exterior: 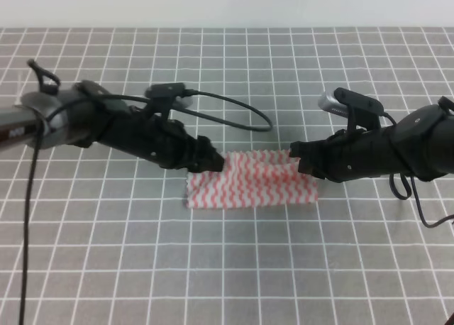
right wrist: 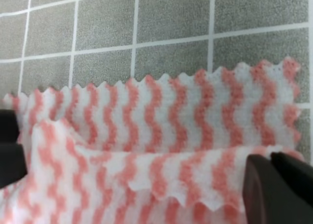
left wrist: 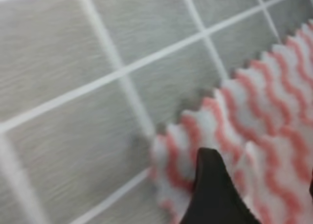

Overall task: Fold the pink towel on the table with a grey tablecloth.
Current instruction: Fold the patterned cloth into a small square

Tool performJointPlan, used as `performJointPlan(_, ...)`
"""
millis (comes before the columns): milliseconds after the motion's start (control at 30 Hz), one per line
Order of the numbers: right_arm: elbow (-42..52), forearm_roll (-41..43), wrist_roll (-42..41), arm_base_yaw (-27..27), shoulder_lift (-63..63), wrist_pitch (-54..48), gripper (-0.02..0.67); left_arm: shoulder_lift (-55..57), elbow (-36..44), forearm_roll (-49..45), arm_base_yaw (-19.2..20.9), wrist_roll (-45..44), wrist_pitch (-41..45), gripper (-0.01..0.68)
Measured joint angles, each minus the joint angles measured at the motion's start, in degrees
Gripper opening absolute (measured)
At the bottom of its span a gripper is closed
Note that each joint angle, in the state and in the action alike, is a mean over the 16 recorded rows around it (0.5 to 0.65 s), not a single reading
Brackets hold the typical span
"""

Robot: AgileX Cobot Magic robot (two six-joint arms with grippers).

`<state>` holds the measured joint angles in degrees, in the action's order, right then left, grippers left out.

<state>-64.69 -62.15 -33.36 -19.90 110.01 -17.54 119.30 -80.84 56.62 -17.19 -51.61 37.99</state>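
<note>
Right wrist view first, and the right gripper (right wrist: 274, 182) is right at the lens, its dark fingertips (right wrist: 266, 187) pressed together on the near edge of the pink towel (right wrist: 161, 131), pinching it. That edge is lifted and curls over the layer behind, zigzag trim showing along both. Beyond it the table with a grey tablecloth (right wrist: 171, 18) runs off in white grid lines.

Over on the left wrist view, it's blurry, but one dark fingertip (left wrist: 212, 190) of the left gripper (left wrist: 215, 194) sits on the towel's corner, cloth bunched around it. The other finger is out of view, so I cannot tell how wide this one stands or whether it truly grips.

Up to the exterior high view: near foreground is bare grid cloth (exterior: 227, 268), then the towel (exterior: 248, 186) lies at the middle of the table, spread flat at its near edge, with its far edge raised. Both arms converge on that far edge, left gripper (exterior: 213, 162) at the left corner, right gripper (exterior: 298, 155) at the right corner. Cables loop behind them.
</note>
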Motion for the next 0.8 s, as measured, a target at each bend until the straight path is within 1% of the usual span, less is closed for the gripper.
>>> performJointPlan(400, 0.0, 0.0, 0.0, 0.0, -0.1, -0.1, -0.014, 0.5, -0.2, -0.2, -2.5, -2.5, -2.9, 0.377)
performJointPlan(800, 0.1, -0.2, -0.1, 0.0, -0.2, -0.3, -0.014, 0.5, -0.4, -1.9, -2.5, -3.8, -3.3, 0.308)
